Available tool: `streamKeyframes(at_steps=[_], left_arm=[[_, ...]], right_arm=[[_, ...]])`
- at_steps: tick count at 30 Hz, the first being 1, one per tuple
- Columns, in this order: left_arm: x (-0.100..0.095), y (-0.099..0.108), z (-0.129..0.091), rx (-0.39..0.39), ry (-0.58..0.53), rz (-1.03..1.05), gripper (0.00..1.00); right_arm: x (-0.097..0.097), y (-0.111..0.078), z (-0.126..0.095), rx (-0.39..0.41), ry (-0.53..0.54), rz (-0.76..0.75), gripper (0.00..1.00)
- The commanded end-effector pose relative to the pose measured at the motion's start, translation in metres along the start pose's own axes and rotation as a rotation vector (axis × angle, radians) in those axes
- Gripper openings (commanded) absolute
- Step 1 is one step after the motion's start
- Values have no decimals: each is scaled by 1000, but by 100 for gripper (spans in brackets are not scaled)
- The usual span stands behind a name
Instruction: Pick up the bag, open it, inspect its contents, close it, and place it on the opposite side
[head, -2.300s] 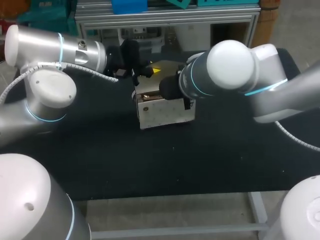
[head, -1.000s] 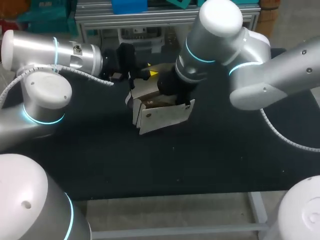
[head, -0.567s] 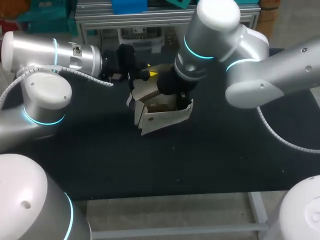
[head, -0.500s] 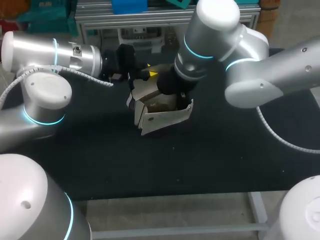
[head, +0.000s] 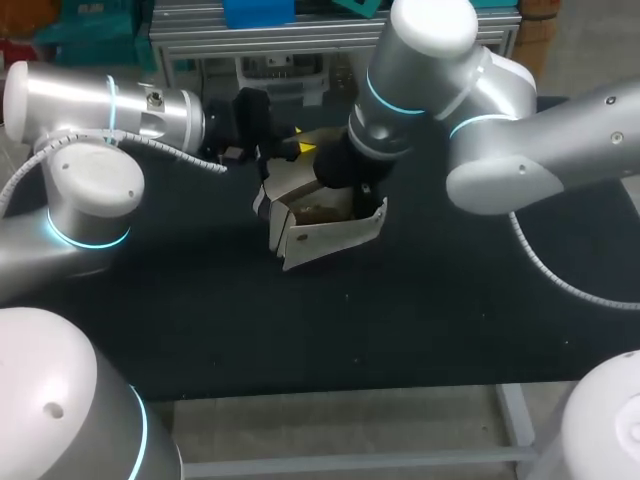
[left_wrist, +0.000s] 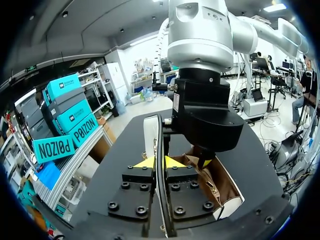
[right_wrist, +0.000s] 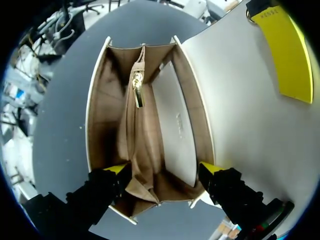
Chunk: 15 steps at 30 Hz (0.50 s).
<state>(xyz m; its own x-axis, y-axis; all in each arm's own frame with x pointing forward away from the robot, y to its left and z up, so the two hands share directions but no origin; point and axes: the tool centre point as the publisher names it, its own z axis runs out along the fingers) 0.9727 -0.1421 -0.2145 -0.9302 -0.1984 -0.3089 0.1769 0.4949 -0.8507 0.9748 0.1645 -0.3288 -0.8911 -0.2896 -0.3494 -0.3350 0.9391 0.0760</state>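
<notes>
A white bag with a tan lining stands open mid-table. My left gripper is shut on its raised white flap, at the bag's far-left side. My right arm stands upright over the bag, its wrist hiding the fingers in the head view. In the right wrist view my right gripper is open, its yellow tips spread across the bag's mouth. Below it lie the tan lining and a middle pocket with a gold zip pull. Nothing loose shows inside.
The black table spreads wide in front of the bag and to both sides. My left arm lies along the back left. The table's front edge runs near the view's lower part.
My right arm has swung up from lying across the bag to standing above it. Its fingers have spread apart and the bag's mouth stands wider. The left gripper has kept its hold.
</notes>
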Motion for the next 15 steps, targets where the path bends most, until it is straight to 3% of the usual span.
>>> streamKeyframes(at_steps=[1,9,13,15], left_arm=[[2,-3,3,4,-1,0,0],[2,-2,3,5,2,3,0],[1,-1,3,4,4,2,0],[1,0,3,4,7,2,0]], right_arm=[[-3,3,5,7,5,-3,92],[-4,4,5,7,1,-6,93],[-5,4,3,8,-8,-8,88],[-5,4,2,9,-22,-9,48]])
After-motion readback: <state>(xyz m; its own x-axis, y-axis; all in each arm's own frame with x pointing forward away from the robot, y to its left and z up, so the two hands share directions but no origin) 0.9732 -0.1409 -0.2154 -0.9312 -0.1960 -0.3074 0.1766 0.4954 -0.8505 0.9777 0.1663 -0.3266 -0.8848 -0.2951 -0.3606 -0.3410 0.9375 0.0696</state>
